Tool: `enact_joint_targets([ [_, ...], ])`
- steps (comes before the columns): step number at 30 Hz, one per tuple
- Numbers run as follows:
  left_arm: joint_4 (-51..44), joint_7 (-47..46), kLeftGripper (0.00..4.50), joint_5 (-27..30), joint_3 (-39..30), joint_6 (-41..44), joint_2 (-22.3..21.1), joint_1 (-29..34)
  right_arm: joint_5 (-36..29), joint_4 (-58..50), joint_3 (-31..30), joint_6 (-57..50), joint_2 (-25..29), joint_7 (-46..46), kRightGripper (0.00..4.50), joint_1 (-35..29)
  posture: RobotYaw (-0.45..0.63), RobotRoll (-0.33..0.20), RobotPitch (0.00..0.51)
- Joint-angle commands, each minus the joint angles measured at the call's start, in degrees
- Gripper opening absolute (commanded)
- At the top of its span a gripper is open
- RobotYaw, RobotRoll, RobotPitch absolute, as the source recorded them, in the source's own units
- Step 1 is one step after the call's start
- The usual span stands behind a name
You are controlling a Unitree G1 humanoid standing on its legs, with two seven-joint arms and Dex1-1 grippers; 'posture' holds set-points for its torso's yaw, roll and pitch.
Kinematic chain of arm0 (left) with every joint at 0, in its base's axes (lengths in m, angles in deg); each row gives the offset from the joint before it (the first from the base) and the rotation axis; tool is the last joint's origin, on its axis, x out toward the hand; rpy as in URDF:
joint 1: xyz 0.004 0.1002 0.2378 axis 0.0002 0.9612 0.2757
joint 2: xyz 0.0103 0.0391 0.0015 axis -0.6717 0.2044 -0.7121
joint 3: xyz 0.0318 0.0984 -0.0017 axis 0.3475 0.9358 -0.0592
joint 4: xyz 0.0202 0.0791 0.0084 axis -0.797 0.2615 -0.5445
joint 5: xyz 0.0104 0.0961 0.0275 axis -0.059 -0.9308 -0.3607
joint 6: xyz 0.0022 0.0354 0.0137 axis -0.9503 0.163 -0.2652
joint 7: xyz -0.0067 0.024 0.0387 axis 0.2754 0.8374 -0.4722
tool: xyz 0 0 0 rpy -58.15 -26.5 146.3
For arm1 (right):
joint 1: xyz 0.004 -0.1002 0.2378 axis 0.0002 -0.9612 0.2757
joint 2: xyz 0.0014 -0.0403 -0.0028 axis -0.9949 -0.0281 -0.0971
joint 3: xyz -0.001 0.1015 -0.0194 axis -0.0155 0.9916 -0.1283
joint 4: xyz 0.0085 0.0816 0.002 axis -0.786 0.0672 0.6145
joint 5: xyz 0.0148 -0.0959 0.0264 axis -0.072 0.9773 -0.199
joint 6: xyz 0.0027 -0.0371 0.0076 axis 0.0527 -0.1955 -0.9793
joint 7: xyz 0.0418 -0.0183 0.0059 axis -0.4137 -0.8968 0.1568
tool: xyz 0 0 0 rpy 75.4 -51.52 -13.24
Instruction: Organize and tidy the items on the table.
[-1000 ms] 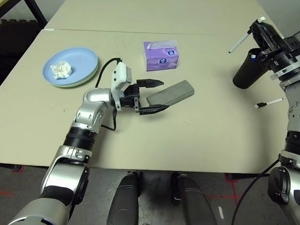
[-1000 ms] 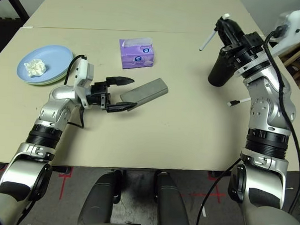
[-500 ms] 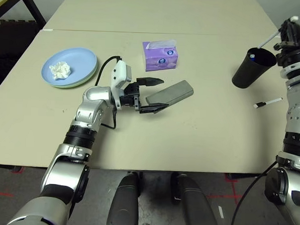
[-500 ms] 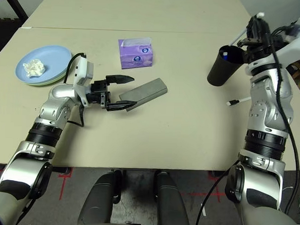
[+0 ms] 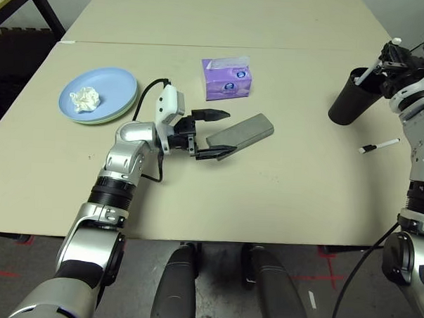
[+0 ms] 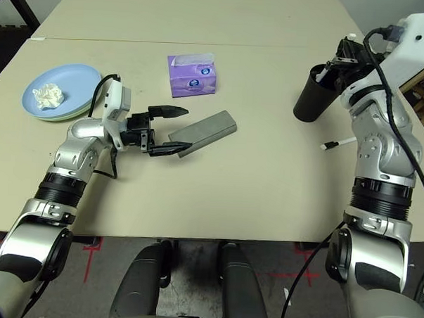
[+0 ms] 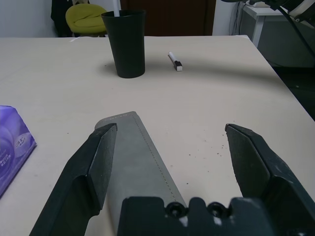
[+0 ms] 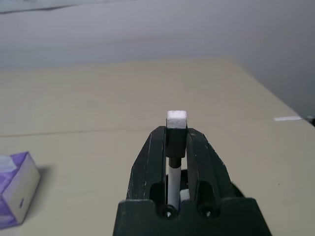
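While stretching broad and bare under everything, the pale beige matte table [image 5: 288,197] is carrying all the items. Toward its far left corner, a light blue plate [image 5: 106,87] is lying stacked on a pale green plate [image 5: 101,119], whose rim is peeking out at the near edge, and a crumpled white tissue wad [image 5: 86,98] is sitting on the blue one. A purple tissue box [image 5: 227,78] is standing near the middle, further back. Just in front of it, a grey oblong glasses case [image 5: 241,131] is lying flat and slanted; the left tool [image 5: 214,136] is reaching level toward it with its fingers spread wide, one on each side of the case's near end, gripping nothing. At the far right, a black cup [image 5: 352,98] is standing upright, tapered toward its base. Above its rim, the right tool [image 8: 176,142] is pinching a white pen [image 8: 175,129] tightly, the pen's lower end dipping into the cup. Another white pen with a black tip [image 5: 379,145] is lying on the table nearer than the cup.
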Motion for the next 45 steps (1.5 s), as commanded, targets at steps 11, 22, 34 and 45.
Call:
enact_joint_targets([
  [11,-0.65,0.89,4.5,-0.05,0.79,-0.38,0.3,0.17,-2.45,1.97,-0.73,2.54,3.8,11.45,4.48,1.71,0.08,0.0,0.218],
  [22,-2.85,2.39,4.5,0.3,1.7,0.25,0.73,0.63,-0.4,13.58,-13.19,14.12,17.28,55.12,4.48,3.51,0.09,0.0,0.221],
  [34,-6.93,3.02,4.5,1.0,2.75,2.49,0.82,2.62,20.16,37.27,-31.16,42.6,18.83,72.18,4.48,12.26,0.12,0.0,0.249],
  [45,-10.07,2.52,4.5,0.37,3.04,4.16,-0.92,5.09,33.12,51.22,-37.67,61.16,21.48,73.97,4.48,21.19,0.13,0.0,0.267],
])
